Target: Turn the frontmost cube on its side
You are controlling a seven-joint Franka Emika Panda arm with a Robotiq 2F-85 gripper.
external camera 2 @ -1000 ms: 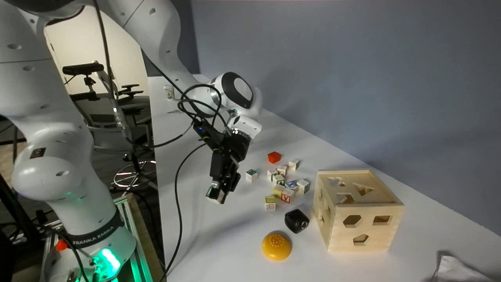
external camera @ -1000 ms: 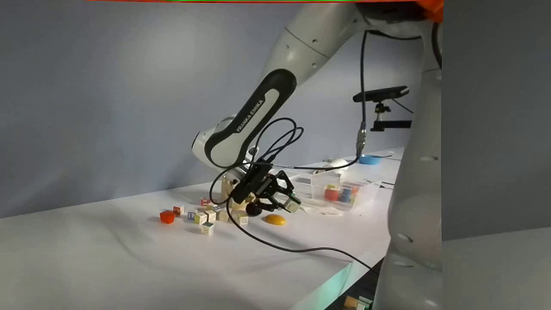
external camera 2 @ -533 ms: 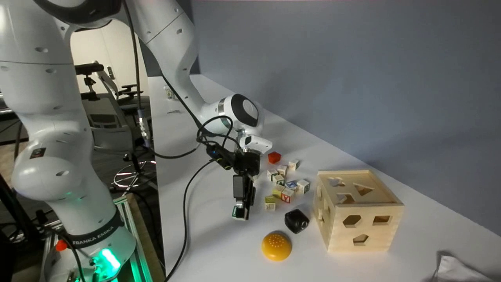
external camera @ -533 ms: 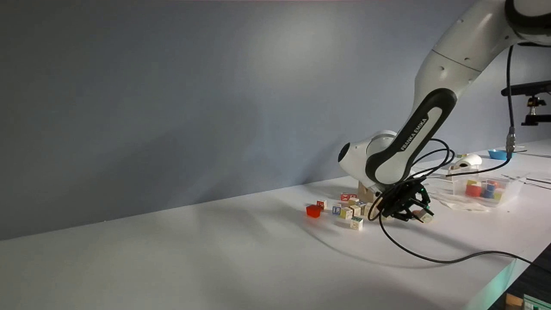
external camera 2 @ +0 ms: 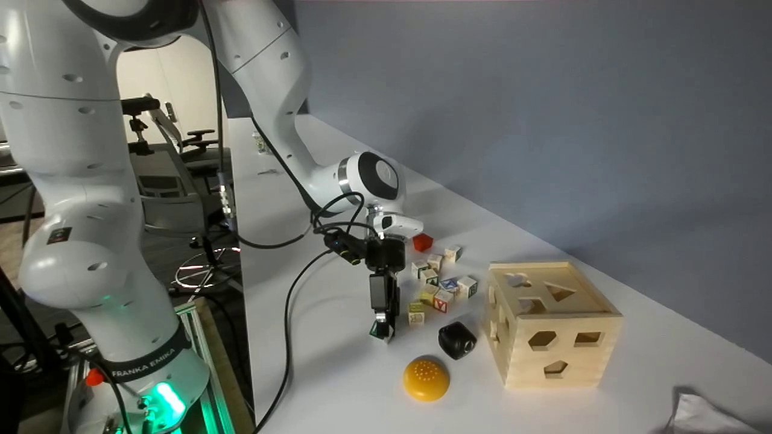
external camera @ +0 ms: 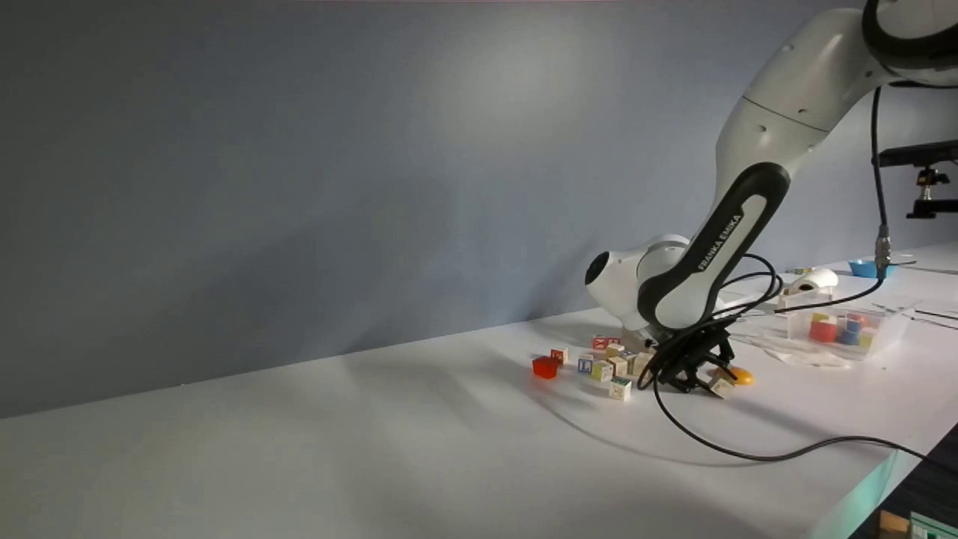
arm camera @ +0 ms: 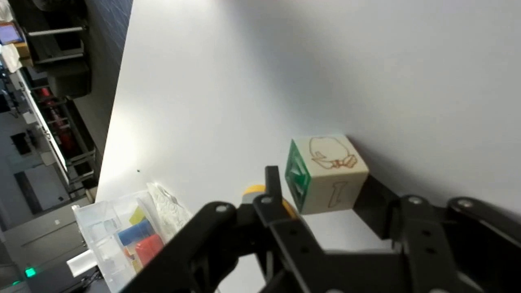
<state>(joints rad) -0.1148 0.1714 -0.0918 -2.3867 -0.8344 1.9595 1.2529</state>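
Observation:
A pale wooden cube with a green-framed face (arm camera: 331,175) sits between the fingers of my gripper (arm camera: 317,191) in the wrist view. The right finger touches or nearly touches it, and a gap shows between the left finger and its green face. The cube looks tilted. In an exterior view the cube (external camera: 721,387) is low at the tips of the gripper (external camera: 711,376), close to the table; whether it rests on the table I cannot tell. In an exterior view the gripper (external camera 2: 384,319) mostly covers the cube (external camera 2: 376,331).
Several letter cubes (external camera 2: 443,300) and a red block (external camera 2: 423,242) lie beside the gripper. A black block (external camera 2: 456,340), a yellow dome (external camera 2: 426,380) and a wooden shape box (external camera 2: 558,349) stand nearby. A clear bin (arm camera: 106,236) shows in the wrist view.
My gripper has come down toward the table with the cube, and the cube has tilted more. An exterior picture jumped sideways between the two earlier moments.

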